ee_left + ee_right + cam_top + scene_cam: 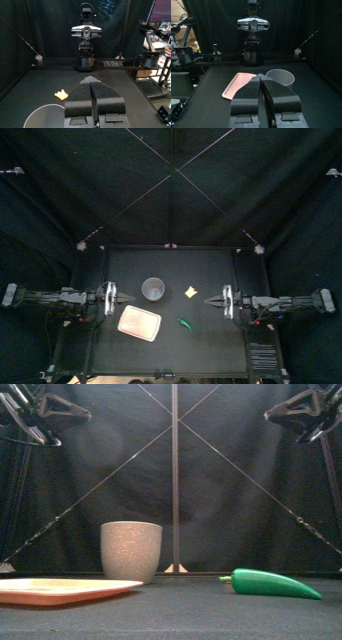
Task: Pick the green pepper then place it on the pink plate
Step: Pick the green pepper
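Grey speckled cup [154,287], small yellow toy [193,290] nearby

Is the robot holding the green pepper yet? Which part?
No, nothing is held. The left end effector and right end effector are shut and empty; the pepper lies on the table.

Right claw [222,303]: bare counter [203,343] runs inward to the green pepper [185,326], unobstructed. Yellow toy [193,290] lies inward, slightly back. Left claw [112,300]: upright grey cup [154,287] stands inward, just behind the pink plate [139,322].

Glossy green pepper [274,584], speckled matt cup [131,551]
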Controlling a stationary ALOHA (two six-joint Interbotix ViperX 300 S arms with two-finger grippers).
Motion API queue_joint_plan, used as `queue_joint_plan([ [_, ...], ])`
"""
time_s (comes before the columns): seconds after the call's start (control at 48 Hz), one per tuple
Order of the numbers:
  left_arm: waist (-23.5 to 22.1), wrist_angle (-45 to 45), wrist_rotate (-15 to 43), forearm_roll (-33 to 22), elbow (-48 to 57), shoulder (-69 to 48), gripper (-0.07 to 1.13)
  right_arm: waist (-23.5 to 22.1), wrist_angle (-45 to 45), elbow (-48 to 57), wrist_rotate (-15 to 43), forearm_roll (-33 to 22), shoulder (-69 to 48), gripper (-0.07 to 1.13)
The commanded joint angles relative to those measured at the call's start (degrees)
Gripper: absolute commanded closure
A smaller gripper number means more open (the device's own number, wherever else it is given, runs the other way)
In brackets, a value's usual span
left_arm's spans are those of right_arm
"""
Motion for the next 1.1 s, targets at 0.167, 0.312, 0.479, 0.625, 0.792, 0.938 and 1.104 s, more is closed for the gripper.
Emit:
queue_joint_plan([
  [0.167, -0.18, 5.27, -0.26, -4.22, -1.67, 0.53, 1.05, 0.62, 7.65, -1.93, 5.98, 10.46, 4.48, 0.91],
  [0.312, 0.26, 11.6, -0.18, -4.75, -2.37, 0.26, 1.05, 0.88, 15.03, -3.34, 9.84, 14.24, 8.79, 0.84],
  [0.479, 1.32, 15.12, -0.35, -5.19, -2.55, 0.26, 1.05, 2.02, 16.35, -3.87, 12.3, 14.06, 15.91, 0.64],
  [0.625, 2.2, 15.12, -0.26, -6.15, -2.46, 0.18, 1.05, 2.99, 14.94, -5.8, 12.66, 13.8, 24.79, 0.31],
  [0.792, 3.25, 15.12, -0.26, -6.33, -2.37, 0.0, 1.05, 4.22, 13.27, -10.99, 12.74, 15.82, 34.98, 0.02],
  [0.938, 3.96, 15.12, -0.35, -6.33, -2.55, -0.44, 1.05, 5.8, 13.8, -15.82, 12.74, 16.08, 43.51, 0.01],
  [1.104, 4.39, 14.41, -0.18, -6.33, -2.37, -0.97, 1.05, 7.82, 16.26, -19.69, 12.83, 16.26, 53.0, 0.01],
])
